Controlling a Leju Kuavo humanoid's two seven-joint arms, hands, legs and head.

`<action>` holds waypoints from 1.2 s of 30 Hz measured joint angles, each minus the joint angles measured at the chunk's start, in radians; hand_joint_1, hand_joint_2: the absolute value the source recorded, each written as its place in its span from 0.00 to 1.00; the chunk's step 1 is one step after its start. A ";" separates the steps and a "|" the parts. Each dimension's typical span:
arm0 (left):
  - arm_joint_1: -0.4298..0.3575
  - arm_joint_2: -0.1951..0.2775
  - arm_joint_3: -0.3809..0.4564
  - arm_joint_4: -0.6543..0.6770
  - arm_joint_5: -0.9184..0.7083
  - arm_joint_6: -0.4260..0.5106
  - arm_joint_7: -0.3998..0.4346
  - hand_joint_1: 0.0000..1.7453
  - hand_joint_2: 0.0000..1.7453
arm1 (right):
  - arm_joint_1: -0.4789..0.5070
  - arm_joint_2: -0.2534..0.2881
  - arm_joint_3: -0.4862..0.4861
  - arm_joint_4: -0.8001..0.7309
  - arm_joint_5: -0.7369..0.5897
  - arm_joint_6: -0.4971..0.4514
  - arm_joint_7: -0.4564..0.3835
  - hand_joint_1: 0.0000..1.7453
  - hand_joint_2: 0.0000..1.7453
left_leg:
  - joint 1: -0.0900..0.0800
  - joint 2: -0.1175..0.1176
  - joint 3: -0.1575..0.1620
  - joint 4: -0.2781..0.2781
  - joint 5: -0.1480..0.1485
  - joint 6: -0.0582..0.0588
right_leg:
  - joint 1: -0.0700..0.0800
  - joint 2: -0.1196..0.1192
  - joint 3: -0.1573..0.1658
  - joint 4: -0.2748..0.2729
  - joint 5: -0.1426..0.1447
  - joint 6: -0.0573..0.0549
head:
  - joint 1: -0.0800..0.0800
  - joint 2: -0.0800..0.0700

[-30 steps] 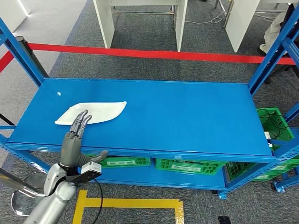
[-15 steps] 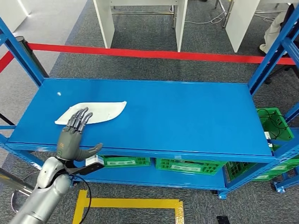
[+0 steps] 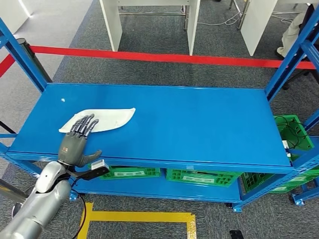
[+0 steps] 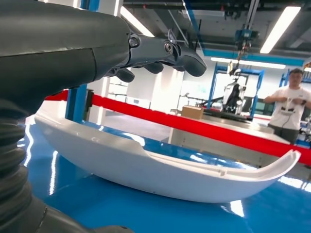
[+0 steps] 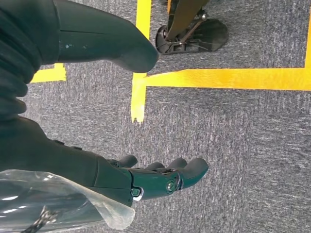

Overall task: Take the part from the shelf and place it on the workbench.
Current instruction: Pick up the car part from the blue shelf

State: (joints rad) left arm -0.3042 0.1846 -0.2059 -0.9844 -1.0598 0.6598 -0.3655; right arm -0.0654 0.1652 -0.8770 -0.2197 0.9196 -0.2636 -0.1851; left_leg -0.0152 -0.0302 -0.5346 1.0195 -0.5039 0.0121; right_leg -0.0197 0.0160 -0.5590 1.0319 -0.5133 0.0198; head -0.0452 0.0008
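— Blue metal shelf point(image 3: 169, 119) fills the middle of the head view; where is the part?
— At centre left: a long, curved white plastic part point(image 3: 105, 118) lies flat on it. The left hand point(image 3: 77, 142) hovers at its lower left end, fingers spread, holding nothing.
— And the left wrist view?
— Fingers point(image 4: 172, 51) stretch above the part point(image 4: 165, 170), apart from it.
— Right wrist view?
— The right hand point(image 5: 146, 179) hangs over grey carpet point(image 5: 238, 145) with yellow tape lines point(image 5: 220, 77), fingers straight, empty.

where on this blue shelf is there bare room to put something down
The blue shelf is bare from the white part's right tip across to the right upright, back edge to front lip. Only the left end is crowded: the left hand hovers over the part there.
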 joint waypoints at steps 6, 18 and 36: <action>-0.067 -0.001 -0.013 0.073 -0.023 -0.011 0.034 0.00 1.00 | -0.001 0.000 0.000 0.000 0.011 0.002 0.006 0.00 1.00 | 0.000 0.000 0.000 0.000 0.000 0.000 | 0.000 0.000 0.000 0.000 0.001 0.000 | 0.000 0.000; -0.190 -0.037 -0.037 0.200 -0.046 0.021 0.070 0.00 1.00 | -0.003 0.000 0.000 0.001 0.030 0.011 0.007 0.00 1.00 | 0.000 0.000 0.000 0.001 0.000 0.000 | 0.000 0.000 0.000 0.000 0.001 0.000 | 0.000 0.000; -0.252 -0.041 -0.062 0.291 -0.079 -0.017 0.111 0.00 1.00 | -0.003 0.000 0.000 0.001 0.035 0.012 0.007 0.00 1.00 | 0.000 0.000 0.000 0.001 0.000 0.000 | 0.000 0.001 0.000 0.000 0.001 0.000 | 0.000 0.000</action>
State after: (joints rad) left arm -0.5564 0.1437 -0.2678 -0.6935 -1.1388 0.6427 -0.2547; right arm -0.0683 0.1652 -0.8771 -0.2186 0.9545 -0.2513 -0.1781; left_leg -0.0151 -0.0300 -0.5348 1.0203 -0.5035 0.0119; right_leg -0.0197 0.0167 -0.5590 1.0321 -0.5123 0.0202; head -0.0454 0.0008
